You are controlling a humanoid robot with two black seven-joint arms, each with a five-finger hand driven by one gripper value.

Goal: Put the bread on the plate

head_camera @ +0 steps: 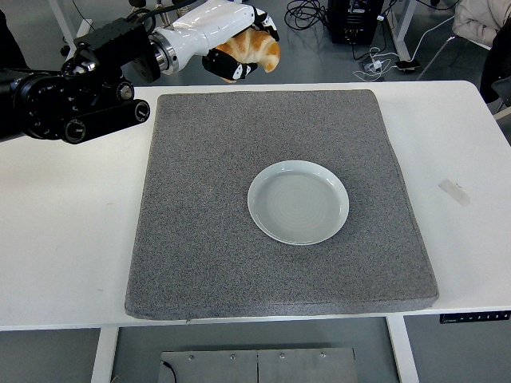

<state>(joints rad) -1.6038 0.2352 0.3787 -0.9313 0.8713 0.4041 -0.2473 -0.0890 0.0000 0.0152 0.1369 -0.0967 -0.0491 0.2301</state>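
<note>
Above the far edge of the grey mat (pixel 239 239), left robot hand (pixel 239 49) clasps the bread (pixel 254 49) aloft, well apart from the bare plate (pixel 298 202) mid-mat on the bench (pixel 64 231): pickup done, carry and set-down left.

left arm (pixel 72 104): cut off by the picture's left edge, so its upper part cannot be seen.
left hand (pixel 231 52): its fingers are plainly seen around the bread; its top is clipped by the picture's upper edge.
bread (pixel 254 49): the side held in the hand is covered, so its full shape cannot be told.
counter (pixel 64 239): cut off at the left and right edges; its near legs run out of the bottom.
label (pixel 454 191): a small pale strip on the counter's right part, too small to read.
person (pixel 483 20): only a bit of pale clothing shows at the top right corner.
</note>
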